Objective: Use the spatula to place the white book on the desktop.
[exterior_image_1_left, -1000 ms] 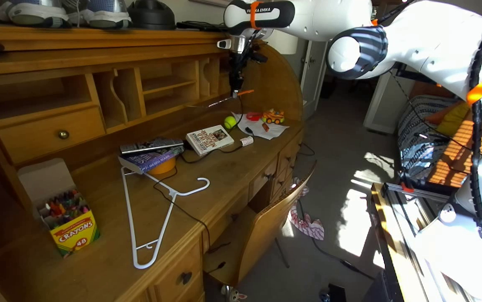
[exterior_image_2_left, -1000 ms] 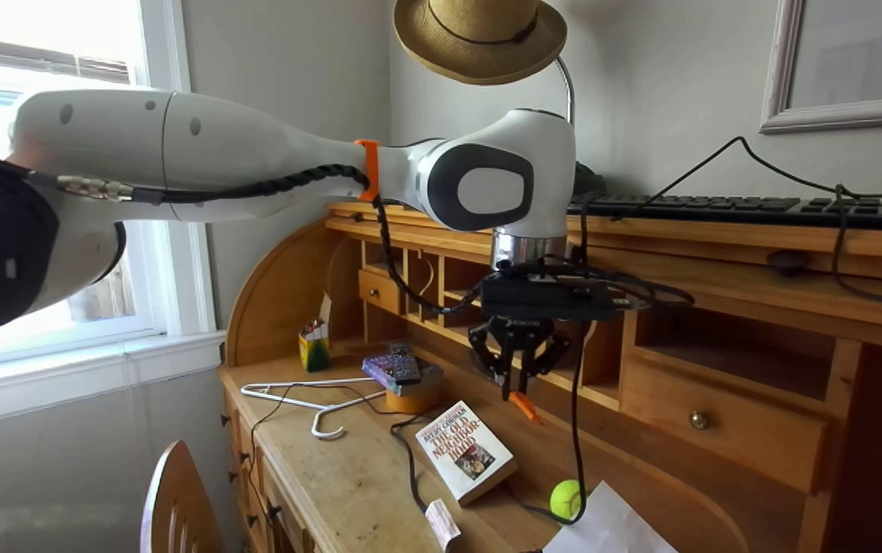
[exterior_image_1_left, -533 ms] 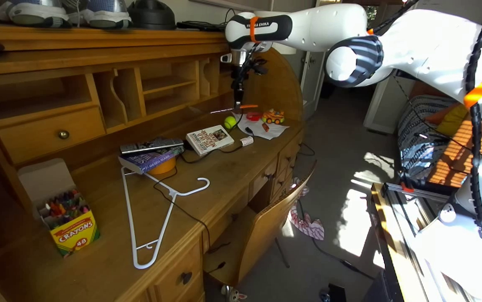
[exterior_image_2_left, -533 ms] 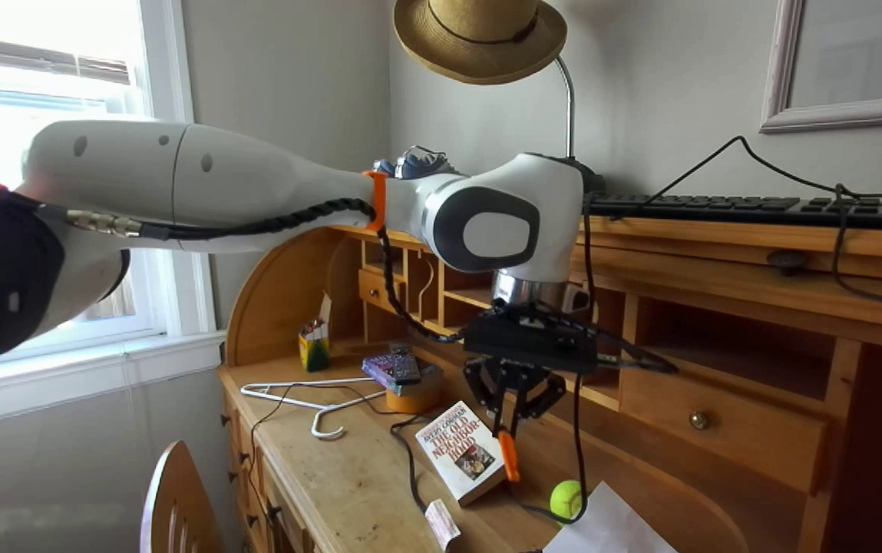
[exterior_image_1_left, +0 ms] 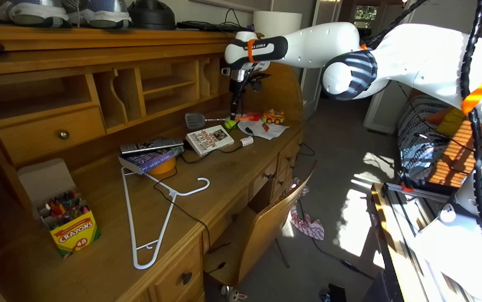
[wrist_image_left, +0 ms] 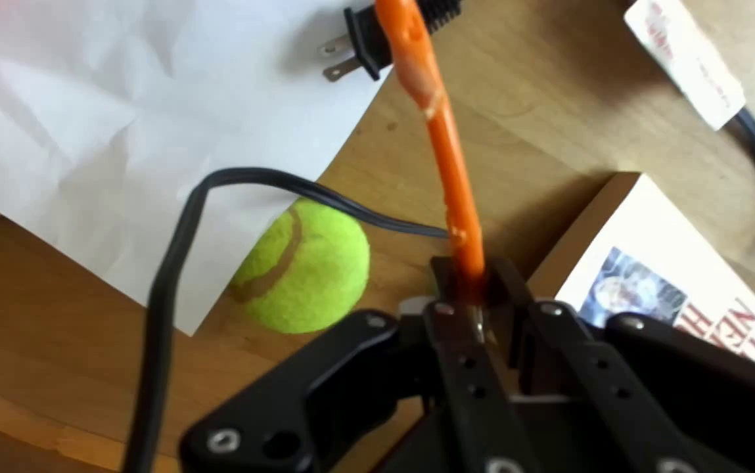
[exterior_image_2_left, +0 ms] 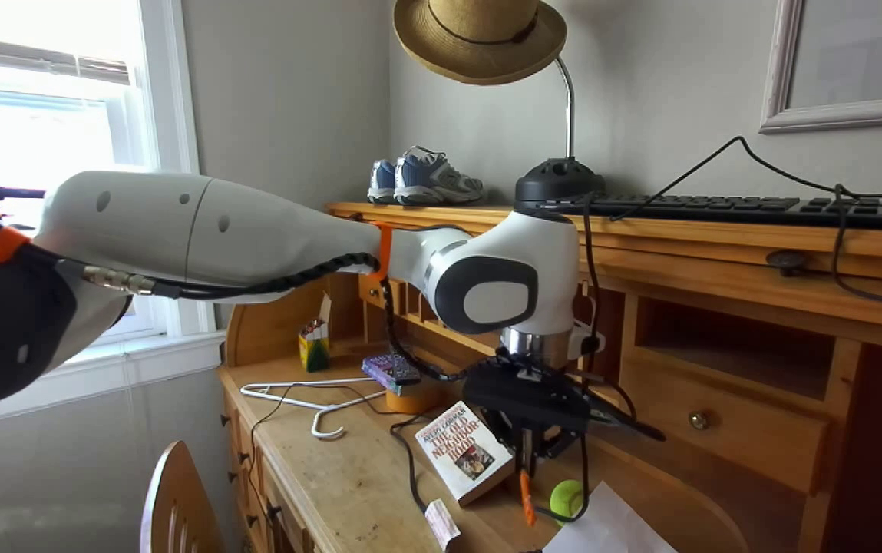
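Observation:
The spatula has a dark slotted blade [exterior_image_1_left: 195, 121], a thin metal shaft and an orange handle [wrist_image_left: 446, 144]. My gripper [wrist_image_left: 472, 279] is shut on the spatula where the handle meets the shaft. In an exterior view the gripper [exterior_image_1_left: 233, 116] holds it low above the desktop [exterior_image_1_left: 220, 180], with the blade towards the cubbyholes, behind the white book [exterior_image_1_left: 209, 140]. The white book lies face up on the desktop, beside the gripper in the wrist view [wrist_image_left: 646, 230]. In an exterior view the orange handle [exterior_image_2_left: 526, 498] shows below the gripper; the blade is hidden there.
A tennis ball [wrist_image_left: 311, 269] and white paper [wrist_image_left: 88, 131] lie close to the gripper. A black cord [wrist_image_left: 167, 282] loops beside it. A purple book [exterior_image_1_left: 148, 159] rests on an orange container [exterior_image_1_left: 163, 167]. A white hanger [exterior_image_1_left: 173, 195] and crayon box [exterior_image_1_left: 73, 235] are farther off.
My gripper has moved down towards the desktop with the spatula. The spatula has turned, so its blade's broad face now shows in an exterior view. The white book has not moved.

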Action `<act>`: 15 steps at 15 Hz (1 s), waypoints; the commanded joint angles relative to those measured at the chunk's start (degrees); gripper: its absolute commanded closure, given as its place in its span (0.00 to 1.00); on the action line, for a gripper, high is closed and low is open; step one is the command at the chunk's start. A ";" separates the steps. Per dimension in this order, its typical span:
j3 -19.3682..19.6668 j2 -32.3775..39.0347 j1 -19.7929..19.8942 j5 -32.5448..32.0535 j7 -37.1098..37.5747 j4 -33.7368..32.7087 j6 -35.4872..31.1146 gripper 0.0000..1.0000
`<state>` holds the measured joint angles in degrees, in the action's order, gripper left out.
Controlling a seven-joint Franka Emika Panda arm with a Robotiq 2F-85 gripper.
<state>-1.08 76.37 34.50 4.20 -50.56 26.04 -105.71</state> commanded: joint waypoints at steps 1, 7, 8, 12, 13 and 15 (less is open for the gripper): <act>0.30 2.58 -0.12 0.38 4.75 -1.84 -5.68 0.95; 0.59 2.56 -0.59 -0.38 7.70 -1.18 -7.85 0.95; 0.73 2.05 -0.72 -0.56 8.00 -0.91 -7.09 0.95; 2.58 0.04 -1.14 -1.47 13.82 0.23 -7.16 0.41; 3.17 -0.48 -1.09 -1.62 16.26 0.56 -6.24 0.34; 3.90 -1.26 -0.91 -1.81 20.69 1.09 -4.99 0.19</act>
<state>1.51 76.65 33.62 3.43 -36.08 25.83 -112.99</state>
